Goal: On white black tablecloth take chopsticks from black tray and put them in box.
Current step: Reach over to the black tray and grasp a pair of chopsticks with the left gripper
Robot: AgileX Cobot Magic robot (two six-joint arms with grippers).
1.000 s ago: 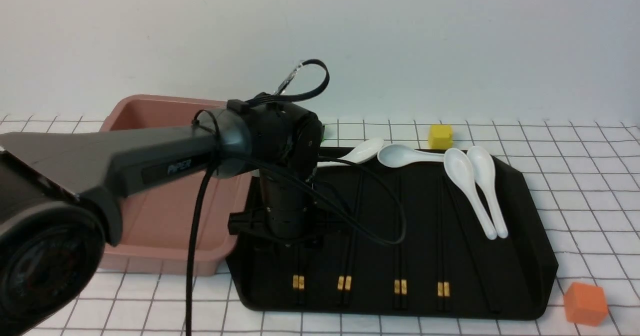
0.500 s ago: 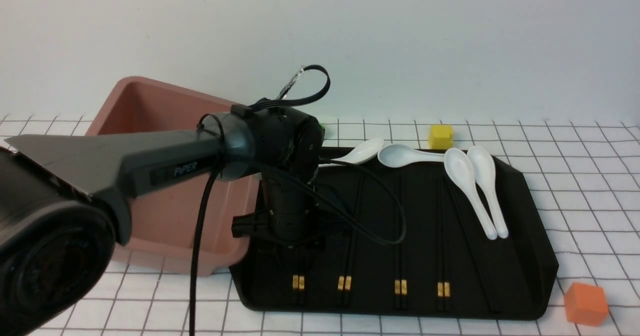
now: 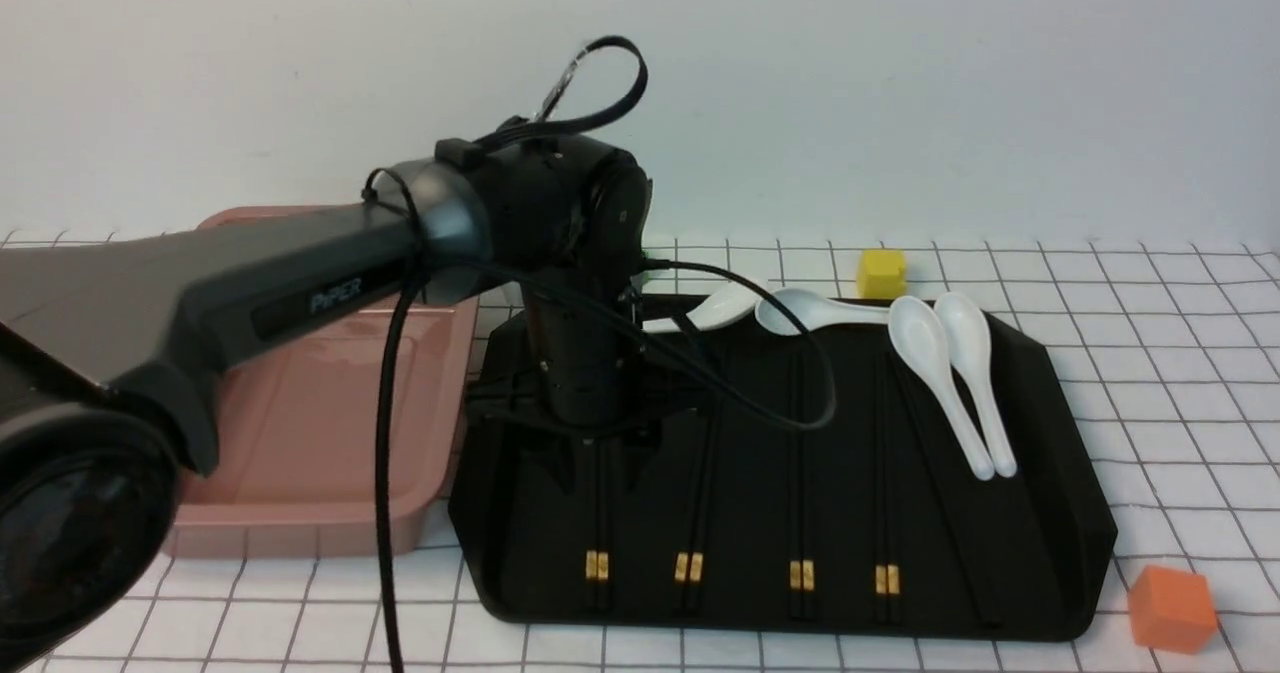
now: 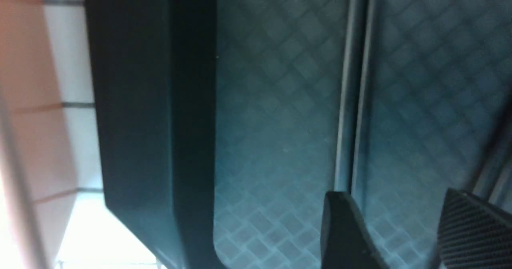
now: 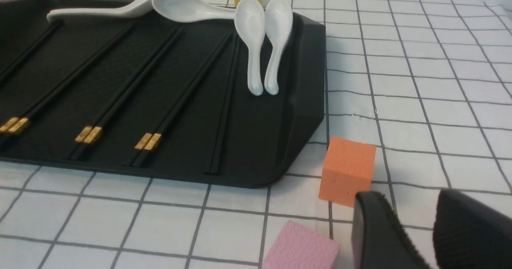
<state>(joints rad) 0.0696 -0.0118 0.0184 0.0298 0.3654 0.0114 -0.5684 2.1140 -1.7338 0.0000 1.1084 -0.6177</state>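
Several pairs of black chopsticks with gold bands lie side by side in the black tray on the checked tablecloth. My left gripper points down over the tray's left part, above the leftmost pair. In the left wrist view the left gripper is open with only tray floor between its fingers, and one chopstick pair runs up to one fingertip. The pink box sits left of the tray. My right gripper hangs open and empty over bare cloth right of the tray.
White spoons rest along the tray's back and right side. A yellow cube stands behind the tray. An orange cube and a pink block lie near the tray's front right corner, close to the right gripper.
The left wrist has risen above the tray. The pink box tilted up half a second ago and now lies flat, shifted a little left. The chopsticks have not moved.
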